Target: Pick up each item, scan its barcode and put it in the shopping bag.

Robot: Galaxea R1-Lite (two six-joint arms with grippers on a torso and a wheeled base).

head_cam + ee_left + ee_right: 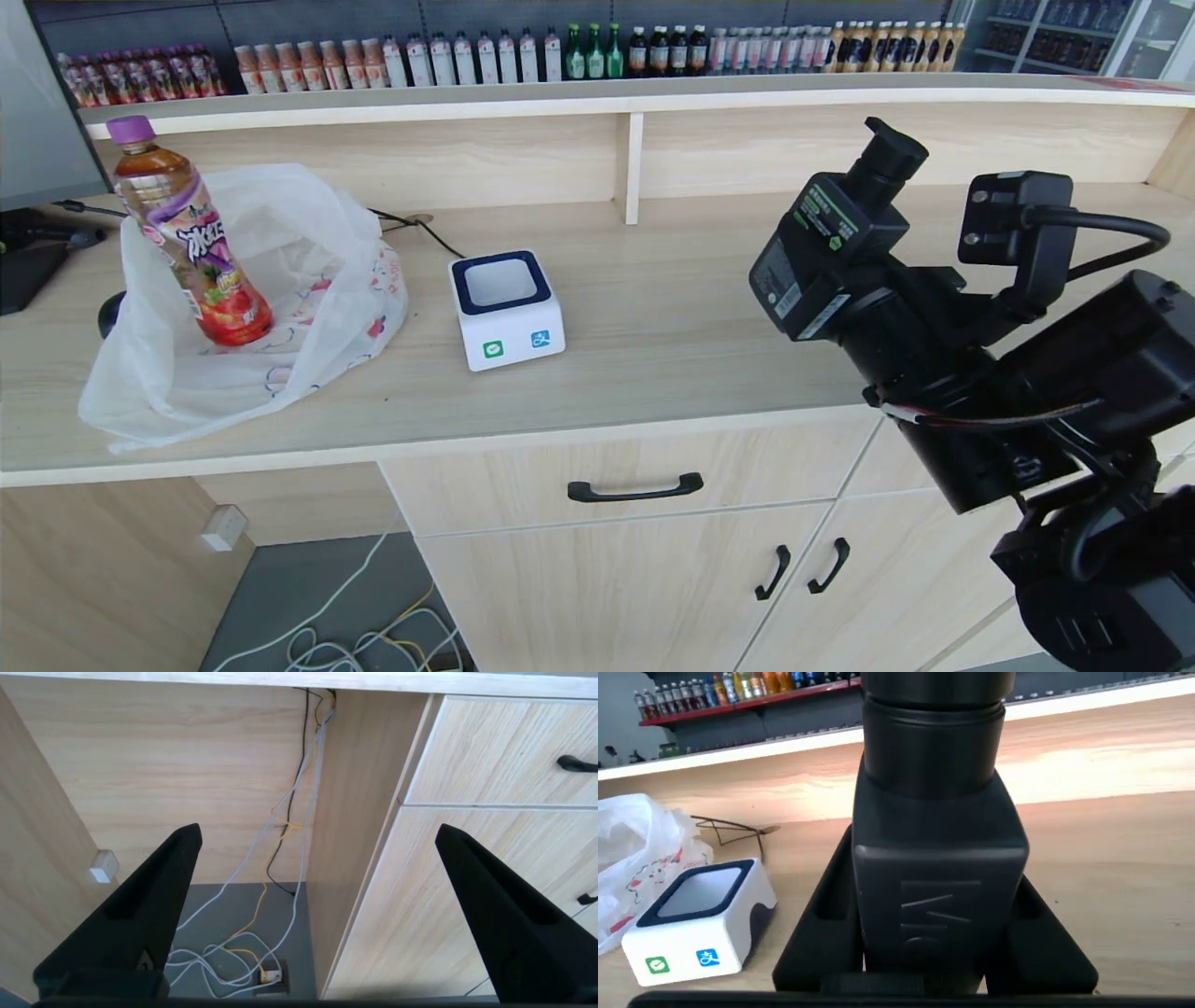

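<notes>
A tea bottle (187,238) with a purple cap stands tilted inside the white plastic shopping bag (317,280) at the counter's left. The white barcode scanner (505,308) (701,919) sits mid-counter, its window facing up. To the right of the scanner and above the counter's front edge, my right gripper (896,322) (934,943) is shut on a black square bottle (836,243) (934,859), whose labelled side with a barcode faces the head camera. My left gripper (318,905) is open with nothing between its fingers (140,915), down below the counter top in front of the cabinet.
A raised shelf with a row of drink bottles (597,51) runs along the back, with an upright divider (633,168) under it. A cable (420,229) trails behind the scanner. Drawers with black handles (635,488) are below, and loose cables (243,952) lie on the floor.
</notes>
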